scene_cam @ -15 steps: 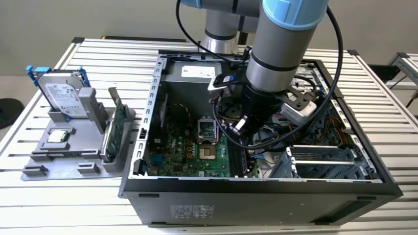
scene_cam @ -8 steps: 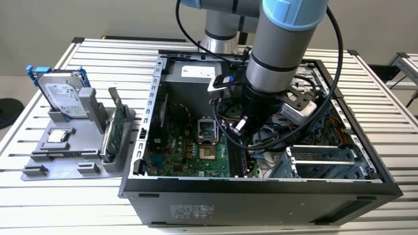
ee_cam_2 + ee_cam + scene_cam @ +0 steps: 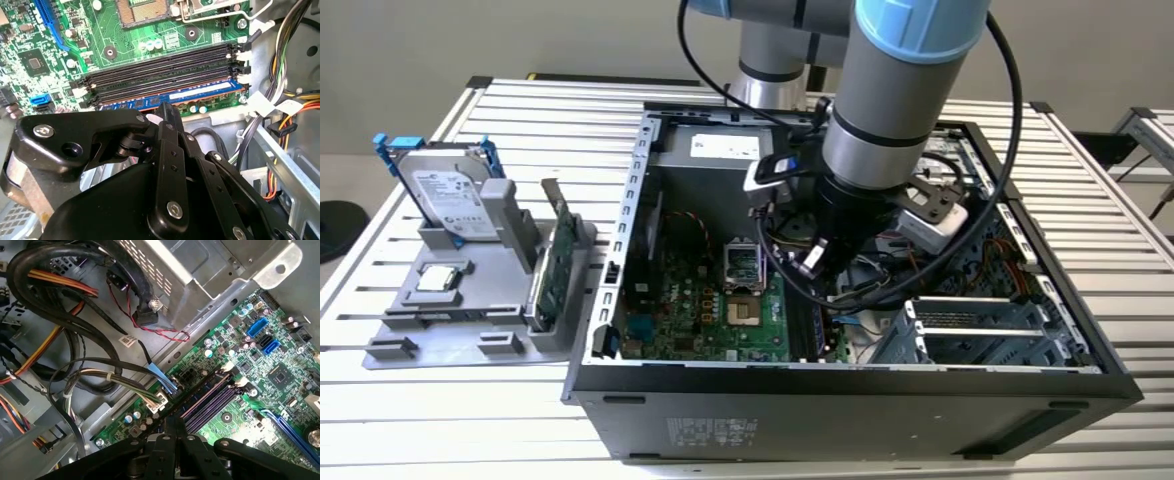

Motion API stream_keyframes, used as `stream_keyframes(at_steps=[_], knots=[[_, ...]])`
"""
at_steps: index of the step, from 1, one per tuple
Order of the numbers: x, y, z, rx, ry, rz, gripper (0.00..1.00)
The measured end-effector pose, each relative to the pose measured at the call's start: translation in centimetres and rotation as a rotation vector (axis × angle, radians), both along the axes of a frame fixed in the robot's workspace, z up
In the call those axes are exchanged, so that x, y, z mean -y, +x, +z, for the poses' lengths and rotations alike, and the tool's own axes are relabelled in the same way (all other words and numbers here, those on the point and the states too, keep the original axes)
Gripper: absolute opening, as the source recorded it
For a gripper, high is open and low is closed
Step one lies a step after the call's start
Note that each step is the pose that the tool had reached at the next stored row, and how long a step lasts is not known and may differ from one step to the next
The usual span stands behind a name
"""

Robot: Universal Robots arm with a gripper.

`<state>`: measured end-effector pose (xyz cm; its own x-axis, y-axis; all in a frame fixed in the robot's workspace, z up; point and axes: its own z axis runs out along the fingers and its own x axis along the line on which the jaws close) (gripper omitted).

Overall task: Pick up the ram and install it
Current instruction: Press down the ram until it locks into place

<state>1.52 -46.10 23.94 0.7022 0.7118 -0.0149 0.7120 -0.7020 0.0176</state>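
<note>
- Slatted metal workbench [image 3: 480, 410]: an open computer case [image 3: 854, 385] is carried on it, motherboard [image 3: 720, 320] face-up inside; a grey parts holder [image 3: 440, 300] with a hard drive [image 3: 447, 195] and an upright green card [image 3: 558, 275] is set off the case's side, on the exterior view's left.
- Ram [image 3: 200, 95]: a blue stick with a pale label strip, seen in the second wrist view lying in the memory slot nearest the motherboard's edge; its long axis runs parallel to the three empty slots [image 3: 160, 70] beside it.
- Gripper [image 3: 162, 112]: positioned directly over the ram, roughly at mid-length, the fingertip touching or just above its upper edge.
- Finger state: whether the stick is clamped or merely pressed cannot be told.
</note>
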Motion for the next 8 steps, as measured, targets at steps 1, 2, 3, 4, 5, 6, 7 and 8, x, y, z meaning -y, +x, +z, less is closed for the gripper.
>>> stream_keyframes(at_steps=[1,2,3,4,5,6,7,8], knots=[[0.00,-0.01,-0.01,0.0000,0.0002,0.012,0.00],[0.00,-0.01,-0.02,0.0000,0.0004,0.022,0.00],[-0.01,-0.01,-0.03,0.0001,0.0006,0.031,0.00],[-0.02,-0.02,-0.05,0.0000,0.0007,0.040,0.00],[-0.03,-0.02,-0.05,-0.0001,0.0006,0.048,0.00],[-0.03,-0.02,-0.06,-0.0003,0.0006,0.055,0.00],[-0.04,-0.02,-0.07,-0.0004,0.0004,0.061,0.00],[-0.04,-0.02,-0.08,-0.0006,0.0004,0.066,0.00]])
